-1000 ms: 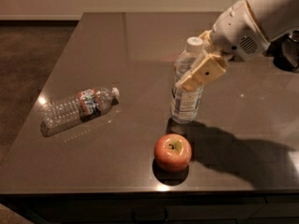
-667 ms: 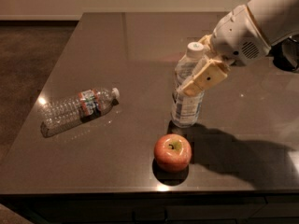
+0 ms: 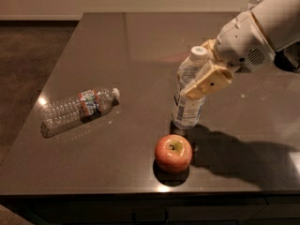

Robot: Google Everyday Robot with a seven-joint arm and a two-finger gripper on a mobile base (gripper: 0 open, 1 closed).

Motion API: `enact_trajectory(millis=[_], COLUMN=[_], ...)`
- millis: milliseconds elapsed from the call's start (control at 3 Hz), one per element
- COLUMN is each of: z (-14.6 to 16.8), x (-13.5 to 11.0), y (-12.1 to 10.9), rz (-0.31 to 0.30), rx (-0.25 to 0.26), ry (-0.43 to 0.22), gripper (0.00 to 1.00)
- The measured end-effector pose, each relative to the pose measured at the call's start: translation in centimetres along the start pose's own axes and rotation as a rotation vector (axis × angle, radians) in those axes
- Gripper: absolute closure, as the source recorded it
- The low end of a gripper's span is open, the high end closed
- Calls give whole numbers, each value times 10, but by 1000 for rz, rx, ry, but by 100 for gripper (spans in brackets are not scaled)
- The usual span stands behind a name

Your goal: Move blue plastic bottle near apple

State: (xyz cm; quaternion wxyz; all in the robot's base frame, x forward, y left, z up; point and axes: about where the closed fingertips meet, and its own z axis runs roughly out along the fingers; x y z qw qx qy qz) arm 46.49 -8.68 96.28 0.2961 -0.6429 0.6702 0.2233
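The blue plastic bottle (image 3: 186, 108), clear with a pale blue-and-white label and white cap, stands upright on the dark table (image 3: 117, 41), right of centre. My gripper (image 3: 191, 81) comes in from the right and is opening around the bottle's upper half, with one tan finger (image 3: 208, 82) across its front. The red apple (image 3: 173, 153) with a yellowish stem patch sits just in front of the bottle's base, a short gap away, near the table's front edge.
A ribbed clear bottle (image 3: 77, 108) with a red-and-blue label lies on its side at the left of the table. The table's front edge (image 3: 140, 191) runs just below the apple. The arm's shadow falls to the apple's right.
The gripper and the bottle have come down a little; the bottle's base now rests on the table behind the apple. The apple and the lying bottle have not moved.
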Motion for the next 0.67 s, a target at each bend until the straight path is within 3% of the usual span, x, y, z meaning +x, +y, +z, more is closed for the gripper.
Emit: enact_trajectory(millis=[333,667], z=[5,5], x=[8,8], y=[6,6], rz=[3,3], rx=[-25,-25], ry=[-20,-20], gripper=[0,0])
